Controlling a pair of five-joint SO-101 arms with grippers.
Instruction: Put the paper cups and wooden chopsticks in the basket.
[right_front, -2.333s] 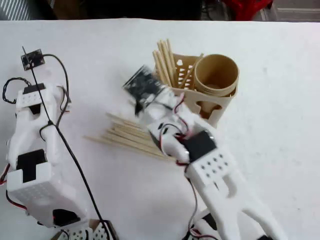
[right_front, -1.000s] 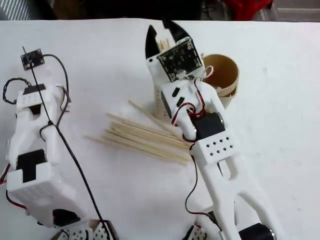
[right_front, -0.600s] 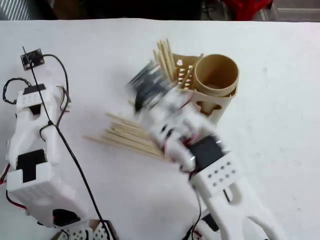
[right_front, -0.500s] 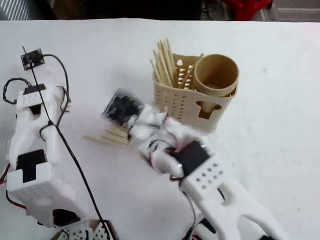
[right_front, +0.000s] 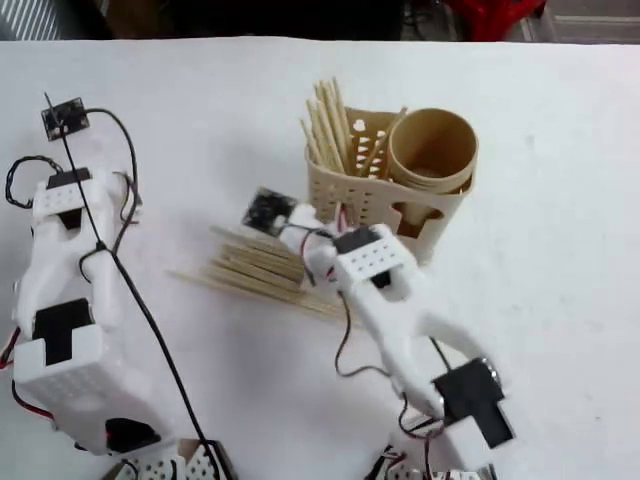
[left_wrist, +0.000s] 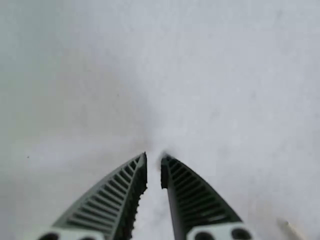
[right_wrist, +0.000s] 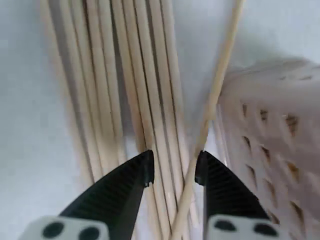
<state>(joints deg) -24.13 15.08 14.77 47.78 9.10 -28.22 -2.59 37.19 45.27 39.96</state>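
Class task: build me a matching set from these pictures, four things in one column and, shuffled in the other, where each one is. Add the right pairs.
Column one
1. paper cups
2. loose chopsticks
3. left gripper
4. right gripper

Column two
A. above bare table
B. lying flat beside the basket
C. open, over the loose chopsticks
D. nested inside the basket

Pairs: 1-D, 2-B, 3-A, 4-C
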